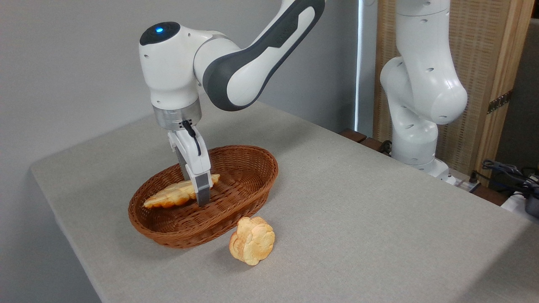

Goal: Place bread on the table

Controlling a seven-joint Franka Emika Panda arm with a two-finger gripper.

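A grey speckled table (358, 202) carries an oval wicker basket (248, 176) at left. The bread (172, 195) lies inside it, long axis running from near-left to far-right. The gripper (201, 191) straddles its right portion, fingers wide open. A round bun (252, 240) stands on the table just beside the basket's near rim.

The gripper (201, 194) stood down inside the wicker basket (248, 185), its fingers astride the bread (172, 196), hemmed on every side by the basket's raised wall. The way straight up was blocked only by the arm's own wrist (170, 80). Just beside the basket's near rim, a round bun (252, 240) stood on edge on the table (358, 219), narrowing the passage there. To the right of basket and bun the cloth lay bare and wide. The arm's base (417, 113) rose at the table's far right edge.
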